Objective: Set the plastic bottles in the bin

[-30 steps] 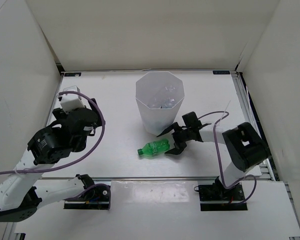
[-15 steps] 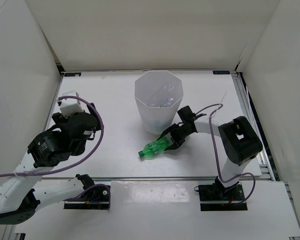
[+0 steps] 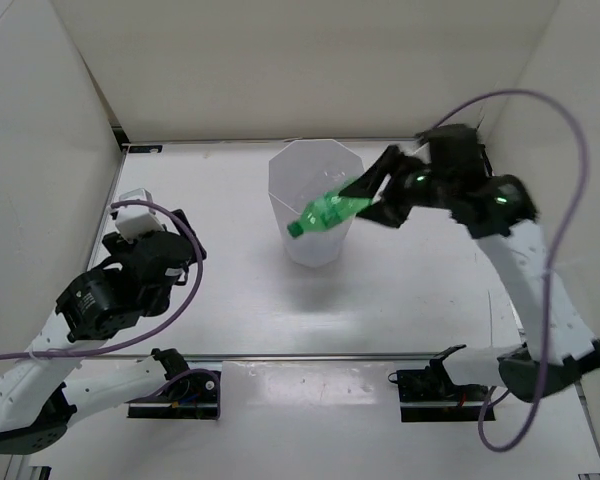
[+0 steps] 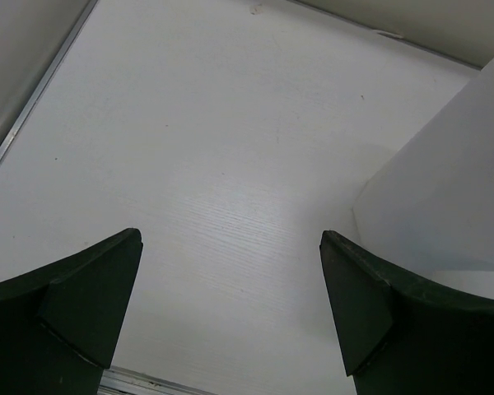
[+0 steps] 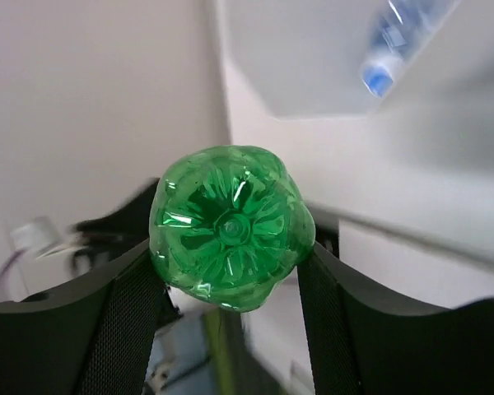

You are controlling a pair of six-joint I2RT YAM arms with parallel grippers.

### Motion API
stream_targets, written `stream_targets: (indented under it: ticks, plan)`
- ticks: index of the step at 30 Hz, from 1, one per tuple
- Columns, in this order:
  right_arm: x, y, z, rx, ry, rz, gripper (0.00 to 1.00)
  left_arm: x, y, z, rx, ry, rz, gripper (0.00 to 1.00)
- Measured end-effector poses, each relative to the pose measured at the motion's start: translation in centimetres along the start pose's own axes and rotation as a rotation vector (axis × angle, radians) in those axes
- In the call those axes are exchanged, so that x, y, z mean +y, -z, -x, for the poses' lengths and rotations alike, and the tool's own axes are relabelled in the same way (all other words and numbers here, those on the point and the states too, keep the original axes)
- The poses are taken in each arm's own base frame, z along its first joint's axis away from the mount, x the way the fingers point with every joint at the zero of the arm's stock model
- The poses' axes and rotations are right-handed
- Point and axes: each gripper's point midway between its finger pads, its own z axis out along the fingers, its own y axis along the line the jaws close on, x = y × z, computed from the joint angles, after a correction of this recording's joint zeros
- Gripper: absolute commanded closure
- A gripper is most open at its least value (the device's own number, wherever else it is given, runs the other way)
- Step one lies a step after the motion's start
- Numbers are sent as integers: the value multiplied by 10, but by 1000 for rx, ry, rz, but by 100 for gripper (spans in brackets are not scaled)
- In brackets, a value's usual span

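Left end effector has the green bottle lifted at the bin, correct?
Not quite. It is the right end effector that grips the green bottle, lifted at the bin. The top external view shows this. The left end effector is open and empty in its own wrist view.

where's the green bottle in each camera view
Top external: upper centre, green bottle tilted over the bin, held in the right fingers.
Left wrist: not in it; only the bin's wall shows at right.
Right wrist: dead centre, base facing the camera, between the fingers.
Shared landmark: the bin, clear in the top and left wrist views.
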Motion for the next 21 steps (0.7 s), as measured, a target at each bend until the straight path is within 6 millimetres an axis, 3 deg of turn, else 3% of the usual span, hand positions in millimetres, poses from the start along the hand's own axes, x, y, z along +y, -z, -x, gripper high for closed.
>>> stream_targets:
  ticks: [4,6,7,8,9,10,11,15,16,18,19,21]
  plan:
    - [68,86,34,-299,172,181,77,0,-5,-11,10,-14,16,0]
    - [87,107,55,-416,226,206,77,1,-7,-17,17,-28,25,0]
    - [95,109,68,-461,247,205,73,1,-8,-19,19,-34,27,0]
    - [99,103,80,-485,260,191,69,2,-9,-20,21,-39,29,0]
    - [100,93,91,-500,270,166,55,1,-9,-21,23,-44,30,0]
    - [97,79,102,-503,277,134,55,1,-10,-21,23,-44,31,0]
    - [90,60,112,-496,284,86,34,1,-10,-21,23,-48,33,0]
    - [32,-31,135,-360,269,-161,11,0,-11,-23,29,-60,39,0]
    - [16,-48,136,-319,257,-221,0,1,-11,-22,31,-64,41,0]
    - [-10,-62,135,-266,234,-303,0,2,-10,-22,33,-56,48,0]
    - [-20,-59,134,-252,222,-324,0,4,-9,-23,35,-51,53,0]
    - [-36,-36,133,-262,187,-332,0,9,-8,-26,37,-18,62,0]
